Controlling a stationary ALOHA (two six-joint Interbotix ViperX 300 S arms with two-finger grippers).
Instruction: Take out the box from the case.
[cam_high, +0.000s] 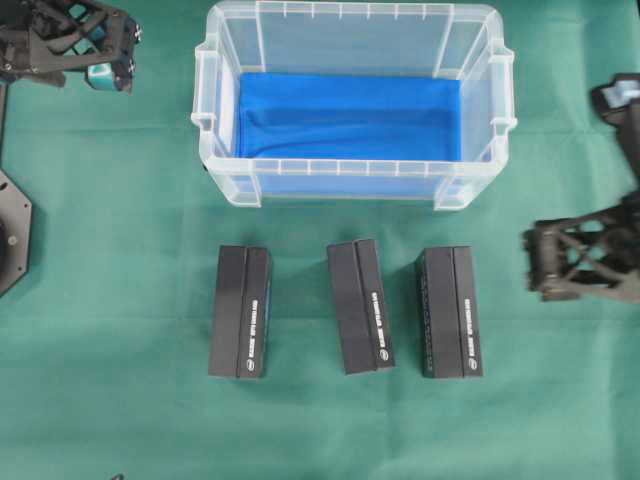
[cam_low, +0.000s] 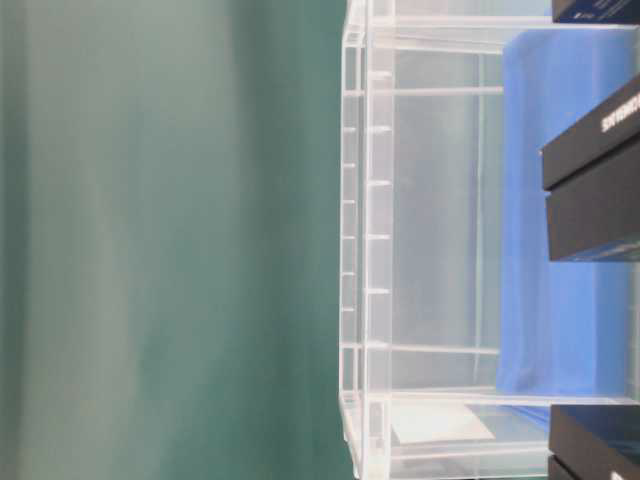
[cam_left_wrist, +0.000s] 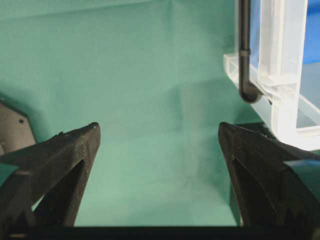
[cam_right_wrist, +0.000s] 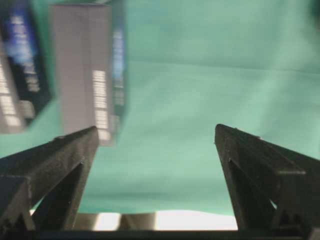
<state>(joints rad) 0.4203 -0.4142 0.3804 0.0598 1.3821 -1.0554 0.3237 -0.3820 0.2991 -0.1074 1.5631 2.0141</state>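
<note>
Three boxes lay outside the case.
Black boxes (cam_high: 240, 311), (cam_high: 361, 306), (cam_high: 449, 312) lay near the case (cam_high: 355, 185) on the green bench (cam_high: 110, 300); left pincer (cam_left_wrist: 159, 145) and right pincer (cam_right_wrist: 156, 145) were spread, empty.

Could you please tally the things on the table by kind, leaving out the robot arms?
Black boxes: 3, at and, all outside the case
Clear plastic case: 1
Blue cloth lining the case: 1
Green table cloth: 1
Total: 6
</note>
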